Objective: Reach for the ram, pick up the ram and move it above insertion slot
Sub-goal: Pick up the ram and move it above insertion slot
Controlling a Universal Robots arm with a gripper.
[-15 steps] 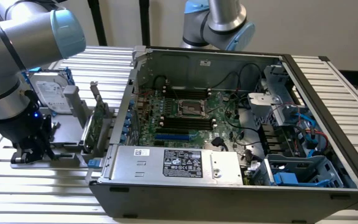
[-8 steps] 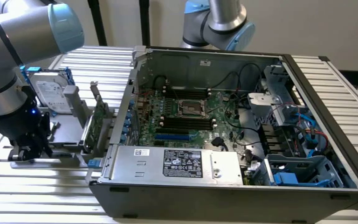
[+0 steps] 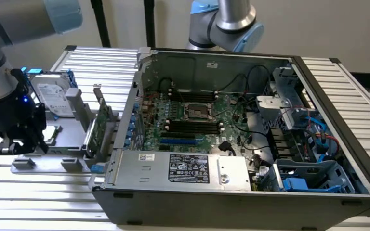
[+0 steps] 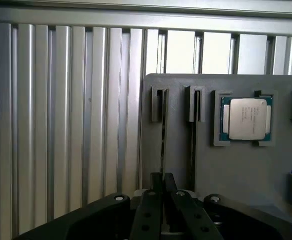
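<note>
The end effector sat low over the gray holder on the tabletop, narrowed about what looked like the ram standing edge-on in its slot. The reach seemed done, but the ram was not yet lifted towards the computer.

No text can be read with certainty. A black label with white print and logo marks is seen on the power supply, inside the computer case at its near wall; the print is too small to read. A small white sticker is stuck on the same unit, illegible. Another white sticker is seen on the case's back wall, illegible. A hard drive, outside the case on the exterior view's left, is covered by a white printed label, unreadable. In the wrist view, a processor chip is marked with faint engraved lines on its metal lid, not legible.
</note>
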